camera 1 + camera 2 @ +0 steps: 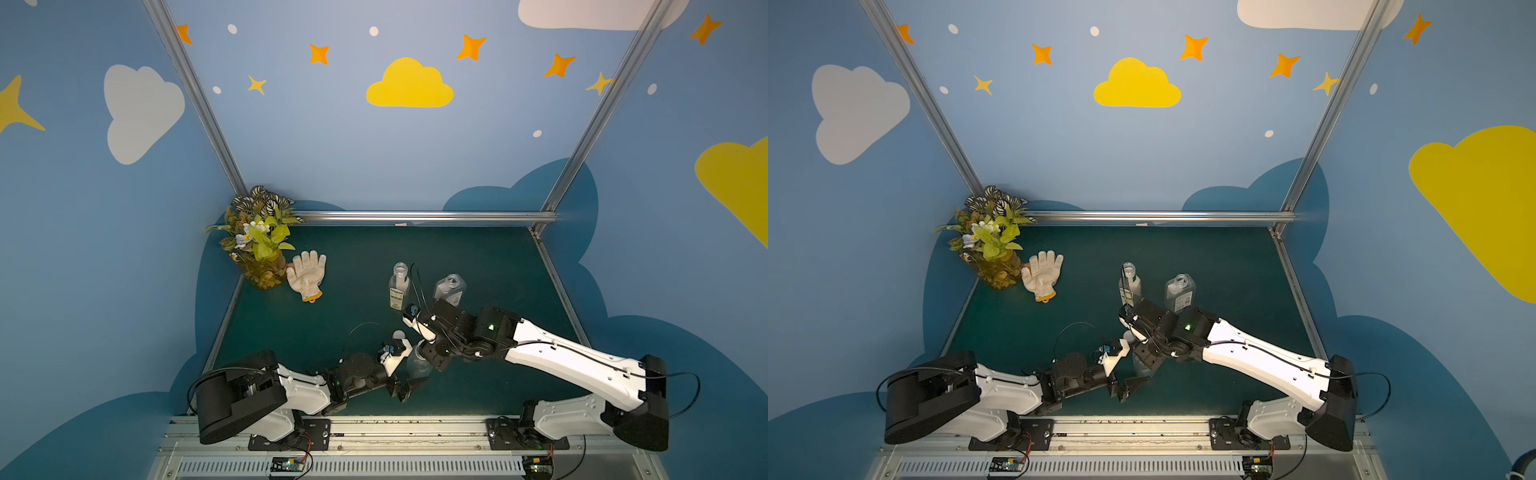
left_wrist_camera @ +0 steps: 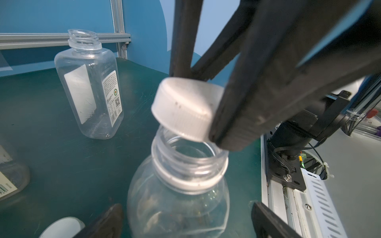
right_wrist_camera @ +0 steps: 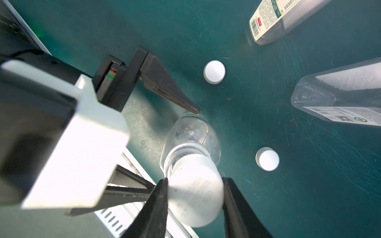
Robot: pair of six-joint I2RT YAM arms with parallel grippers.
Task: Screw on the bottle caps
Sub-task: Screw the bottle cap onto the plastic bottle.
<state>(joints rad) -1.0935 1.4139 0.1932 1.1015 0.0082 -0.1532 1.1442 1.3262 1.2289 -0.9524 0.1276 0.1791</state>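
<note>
Left wrist view: my right claw (image 2: 201, 109) grips the round white plastic cap (image 2: 183, 105) tilted; I'd level it on the round clear plastic bottle (image 2: 179, 206), left claw (image 2: 186, 219) open.

No wording is legible; the label on the flat-sided bottle (image 2: 88, 86) carries a QR code (image 2: 117, 101) and barcode (image 2: 113, 120), the slim bottle (image 3: 274, 18) a barcode

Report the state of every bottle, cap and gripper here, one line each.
round bottle: upright, uncapped
held cap: tilted over round bottle's neck, not screwed on
right gripper: shut on held cap
left gripper: open, straddling round bottle
slim bottle: upright, uncapped
flat-sided bottle: upright, uncapped
loose caps: two, lying on table
</note>
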